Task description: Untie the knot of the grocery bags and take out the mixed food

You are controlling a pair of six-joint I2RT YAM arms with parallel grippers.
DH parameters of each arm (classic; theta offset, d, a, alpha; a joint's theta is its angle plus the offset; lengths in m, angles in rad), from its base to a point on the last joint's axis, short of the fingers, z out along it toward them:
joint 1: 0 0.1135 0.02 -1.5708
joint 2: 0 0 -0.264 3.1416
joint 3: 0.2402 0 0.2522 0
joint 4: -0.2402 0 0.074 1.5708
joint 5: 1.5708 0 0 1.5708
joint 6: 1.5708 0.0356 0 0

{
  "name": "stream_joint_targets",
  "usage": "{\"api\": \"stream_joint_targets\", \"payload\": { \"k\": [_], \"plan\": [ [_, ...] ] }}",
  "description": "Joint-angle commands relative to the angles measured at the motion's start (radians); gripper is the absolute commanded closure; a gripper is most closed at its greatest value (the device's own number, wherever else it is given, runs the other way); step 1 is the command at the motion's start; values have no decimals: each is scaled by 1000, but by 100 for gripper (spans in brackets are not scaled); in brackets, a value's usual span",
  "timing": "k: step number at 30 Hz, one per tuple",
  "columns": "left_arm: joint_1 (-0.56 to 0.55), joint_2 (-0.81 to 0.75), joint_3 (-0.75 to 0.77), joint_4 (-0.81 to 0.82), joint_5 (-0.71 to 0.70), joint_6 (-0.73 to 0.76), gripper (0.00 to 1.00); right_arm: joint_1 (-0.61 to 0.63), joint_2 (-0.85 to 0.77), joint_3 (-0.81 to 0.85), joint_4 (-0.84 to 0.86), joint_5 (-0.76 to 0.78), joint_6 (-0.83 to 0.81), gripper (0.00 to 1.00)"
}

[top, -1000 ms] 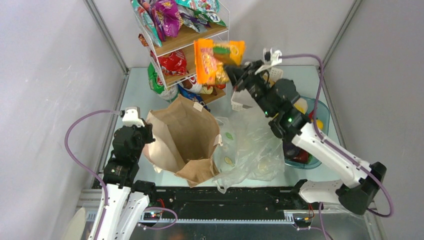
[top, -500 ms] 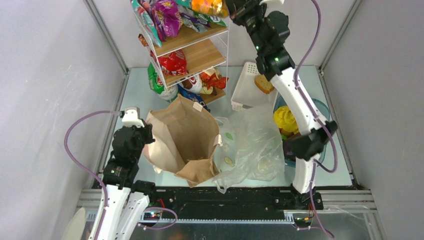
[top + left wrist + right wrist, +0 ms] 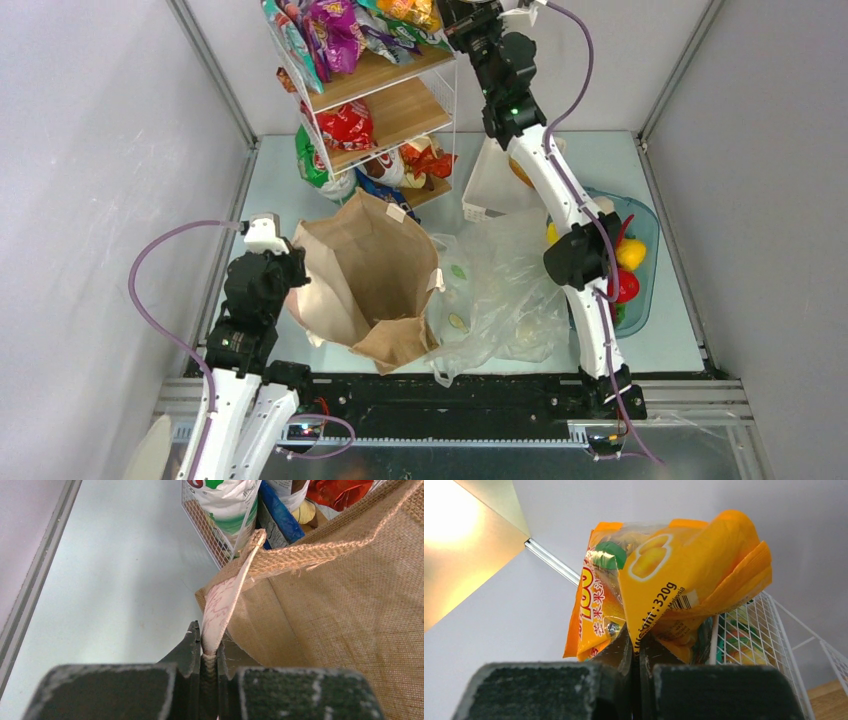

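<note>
- On the left side of the table (image 3: 290,190), my left gripper (image 3: 210,647) is pinched tight on the edge of the brown burlap bag (image 3: 372,268).
- The bit between my 2 fingers is a pale strip with thin red squiggles on it. It runs up to the top rim of the bag.
- The brown burlap bag stands on the table with its mouth open and facing up. Its far corner is just beside the bottom of the wire rack (image 3: 375,95).
- The clear plastic bag (image 3: 505,290) lies crumpled on the table and touches the right side of the brown burlap bag. I can see little lemon-slice prints on it. I cannot tell if it has a knot.
- High up at the back, my right gripper (image 3: 635,641) is squeezed shut on the bottom edge of an orange snack packet (image 3: 674,575).
- The packet sticks up above my fingers, right next to the top of the wire rack, where other snack packets sit.
- The blue tub (image 3: 650,225) sits on the right side of the table. Inside it are a yellow fruit (image 3: 631,252), a red tomato (image 3: 625,285) and a long red chili (image 3: 624,228).
- The white basket (image 3: 485,190) is behind the plastic bag, and my right arm reaches over it.
</note>
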Motion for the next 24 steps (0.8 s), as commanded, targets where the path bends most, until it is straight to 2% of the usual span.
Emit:
{"api": "stream_joint_targets", "payload": {
  "k": [1,9,14,18,24],
  "plan": [
    [3,5,54,51,10,-8,100,36,-17,87,55,28,-86,100],
    [3,11,55,50,16,-8,100,55,32,66,-45,21,-157,100],
    [3,9,54,50,16,-7,100,77,-4,24,13,-2,-224,100],
    [3,4,53,49,13,-5,100,101,-90,-11,68,-12,-337,100],
    [3,-2,52,49,9,-4,100,111,-266,-97,173,-41,-418,100]
  ]
}}
